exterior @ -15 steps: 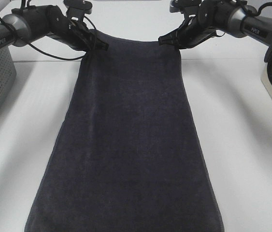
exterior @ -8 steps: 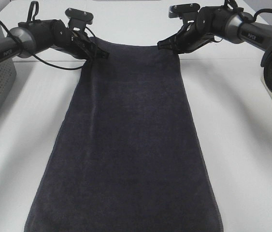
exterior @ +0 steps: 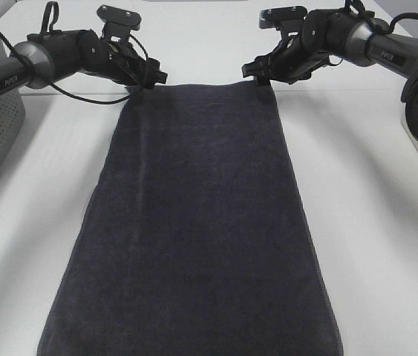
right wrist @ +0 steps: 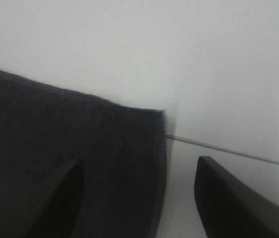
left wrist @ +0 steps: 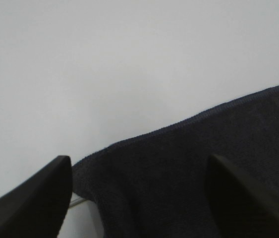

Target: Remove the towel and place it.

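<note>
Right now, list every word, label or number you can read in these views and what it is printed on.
"PiPER": on the left arm, small white lettering, barely legible.
"PiPER": on the right arm, equally small.
The towel carries no label or writing.
The wrist views show no text.

The towel (left wrist: 189,173) is dark charcoal terry cloth with a thin hemmed edge running along its border, and it lies on a plain white table (left wrist: 104,59). One rounded corner of the towel sits close to one black finger (left wrist: 30,198) of the left gripper (left wrist: 139,198), and a thin pale line on the table shows just under that corner. The gripper's two fingers stand wide apart with the towel's corner region lying between them, and neither finger is seen pressing on the cloth.
</note>
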Available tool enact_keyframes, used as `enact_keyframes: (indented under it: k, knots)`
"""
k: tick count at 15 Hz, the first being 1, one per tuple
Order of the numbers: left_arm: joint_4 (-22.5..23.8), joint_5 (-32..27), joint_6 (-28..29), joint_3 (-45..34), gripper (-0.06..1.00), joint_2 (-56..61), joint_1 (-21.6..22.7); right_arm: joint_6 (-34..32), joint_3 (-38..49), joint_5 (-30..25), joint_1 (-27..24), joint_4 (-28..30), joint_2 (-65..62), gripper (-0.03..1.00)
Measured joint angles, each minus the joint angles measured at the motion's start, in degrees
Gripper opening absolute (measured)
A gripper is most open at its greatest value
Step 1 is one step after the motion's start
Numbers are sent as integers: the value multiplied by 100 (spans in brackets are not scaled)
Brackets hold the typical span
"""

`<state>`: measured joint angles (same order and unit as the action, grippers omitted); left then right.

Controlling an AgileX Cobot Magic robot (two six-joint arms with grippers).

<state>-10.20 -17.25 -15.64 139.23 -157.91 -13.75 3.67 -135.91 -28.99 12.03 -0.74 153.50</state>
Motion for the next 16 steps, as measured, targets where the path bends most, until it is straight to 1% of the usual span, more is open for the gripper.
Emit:
enact_keyframes:
  k: [1, 2, 3, 4, 5, 7, 8, 9, 10, 11, 13, 14, 15, 16]
  knots:
    - [0, -69, 0, 0, 71, 17, 0, 0, 0, -115, 0, 34, -34, 64]
    - [11, -275, 0, 0, 72, 86, 0, 0, 0, -350, 0, 74, -160, 64]
    - [46, -613, 0, 0, 72, 183, 0, 0, 0, -613, 0, 74, -350, 64]
    - [74, -1112, 0, 0, 72, 321, 0, 0, 0, -974, 0, 74, -561, 64]
    - [86, -2395, 11, 0, 72, 733, 0, 0, 0, -1874, 0, 6, -1049, 64]
    - [86, -3747, 52, 6, 72, 1123, 0, 0, 0, -3025, 0, -304, -1513, 64]
    - [86, -4320, 143, 6, 72, 1335, 0, -6, 0, -3598, 0, -487, -1713, 64]
    - [86, -4819, 321, 6, 72, 1518, 0, -6, 0, -3810, 0, -556, -1811, 64]
    - [92, -5008, 435, 6, 72, 1621, 0, -40, 0, -3982, 0, -625, -1971, 64]
    - [172, -5162, 625, 6, 72, 1799, 0, -120, 0, -4022, 0, -665, -2149, 64]
    - [544, -5202, 1083, 6, 72, 2183, 0, -367, 0, -4068, 0, -607, -2458, 64]
    - [796, -5214, 1346, 6, 72, 2378, 29, -367, 40, -4068, 0, -476, -2641, 64]
    - [945, -5214, 1564, 6, 72, 2555, 97, -367, 183, -4068, 0, -321, -2905, 64]
    - [1020, -5220, 1639, -52, 72, 2779, 229, -367, 418, -4068, 0, -103, -3203, 64]
